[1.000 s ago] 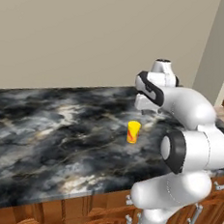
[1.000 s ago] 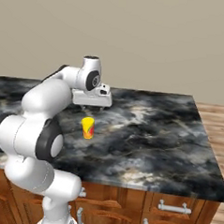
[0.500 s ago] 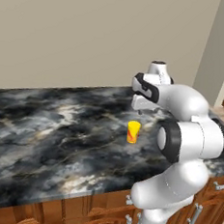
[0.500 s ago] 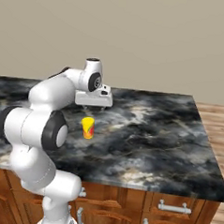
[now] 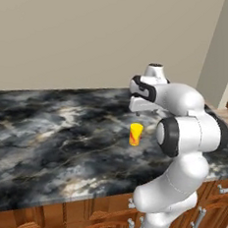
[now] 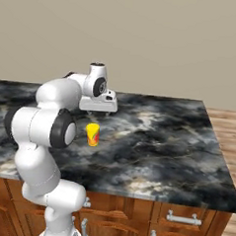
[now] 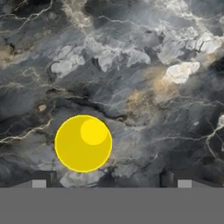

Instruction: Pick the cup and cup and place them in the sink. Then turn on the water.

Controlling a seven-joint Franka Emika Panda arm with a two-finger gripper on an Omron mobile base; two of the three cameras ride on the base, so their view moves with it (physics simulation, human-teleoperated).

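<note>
Pincer [image 6: 97,110] spread wide — above upright yellow cup [image 6: 92,134] on marble counter [image 6: 158,142].

Over the last second the arm [image 5: 183,137] drew its elbow in and stood more upright: in the left base view the big dark-ringed joint moved slightly up and to the left, and in the right base view it swung toward the middle, closer to the yellow cup [image 6: 92,134]. The gripper [image 6: 97,110] shifted only slightly, its hand turning a little as the arm folded. The cup came to sit just below the open jaws, a little to one side of the gap between them in the hand view.
</note>
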